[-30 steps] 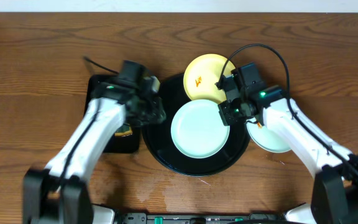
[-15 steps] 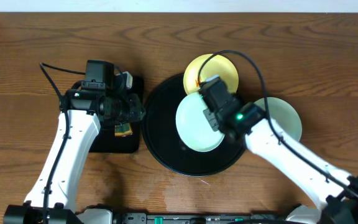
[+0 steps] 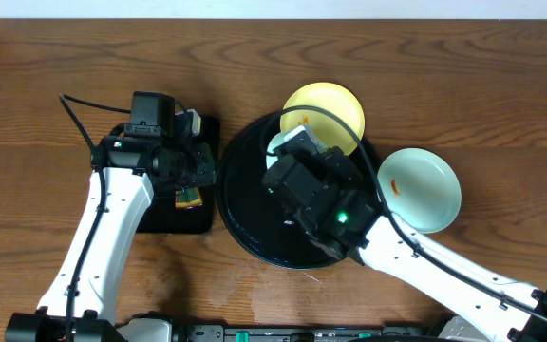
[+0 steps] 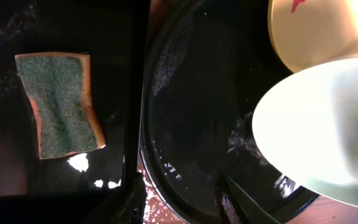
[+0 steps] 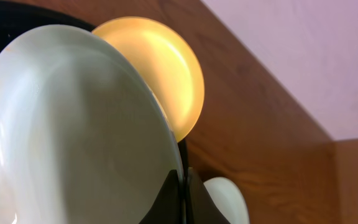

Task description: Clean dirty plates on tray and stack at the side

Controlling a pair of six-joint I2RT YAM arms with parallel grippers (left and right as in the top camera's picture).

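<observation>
- Right gripper (image 5: 182,190), right wrist view: fingers pinched on the rim of a mint plate (image 5: 73,137), which fills the left half of the frame and is tilted. Yellow plate (image 5: 160,68) sits behind it. The held plate's face is washed out by glare, so I cannot tell if a smear remains.
- Overhead: right arm hangs over the round tray (image 3: 245,209), its wrist hiding most of the held plate. Yellow plate lies across the tray's far rim. Second mint plate (image 3: 425,195) rests on the table (image 3: 65,76) just right of the tray, with an orange smear near its left edge. Left gripper (image 3: 200,166) hovers over the rectangular tray (image 3: 150,214).
- Left wrist view: left fingers spread, nothing between them. Sponge (image 4: 59,102) lies flat on the rectangular tray, apart from the fingers.
- Judgement: the step looks like presenting the plate for wiping. Next, the left arm should shift over the sponge, descend, close on it and carry it to the tilted plate while the right holds steady.
</observation>
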